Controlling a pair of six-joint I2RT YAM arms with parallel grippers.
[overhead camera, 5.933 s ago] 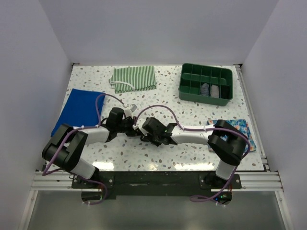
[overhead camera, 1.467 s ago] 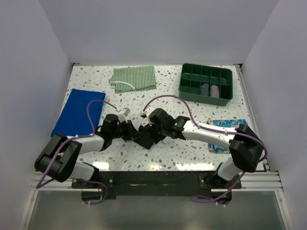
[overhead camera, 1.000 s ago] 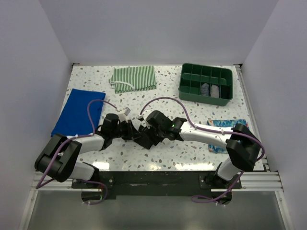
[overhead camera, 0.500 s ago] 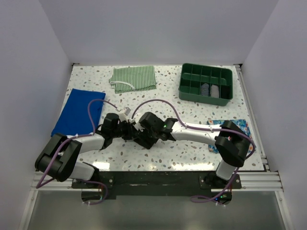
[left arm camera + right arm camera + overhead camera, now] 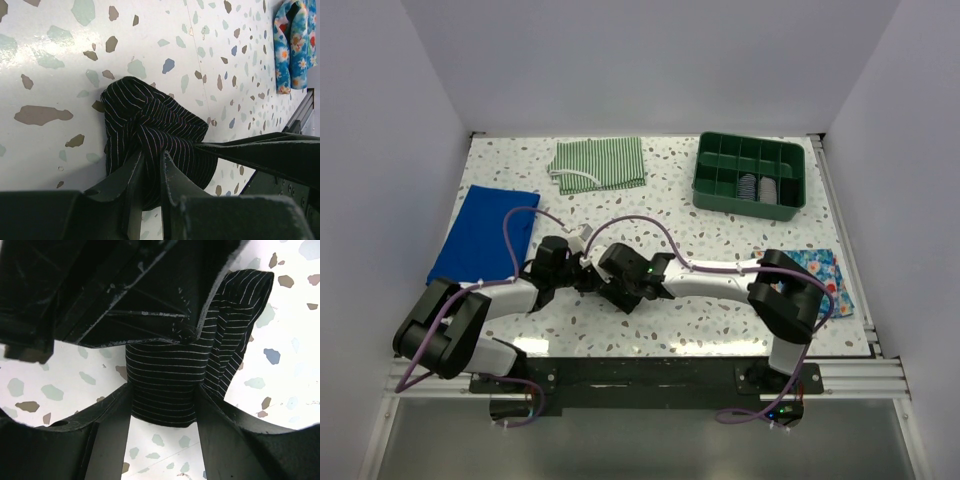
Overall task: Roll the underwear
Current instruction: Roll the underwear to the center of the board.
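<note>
Black pinstriped soft-fabric underwear (image 5: 150,132) lies bunched toward the speckled worktop's (image 5: 670,170) 6 o'clock edge. The left claw (image 5: 151,160) pinches it from 9 o'clock. The right claw (image 5: 164,400), having slid inward, sits part open around it from 3 o'clock, not yet gripping the roll.

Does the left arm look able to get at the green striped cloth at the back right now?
Probably not yet: the left pincer is shut on the underwear, and the right pincer is part open around the same bundle. Otherwise, nothing seems to lie between it and the green striped cloth.
</note>
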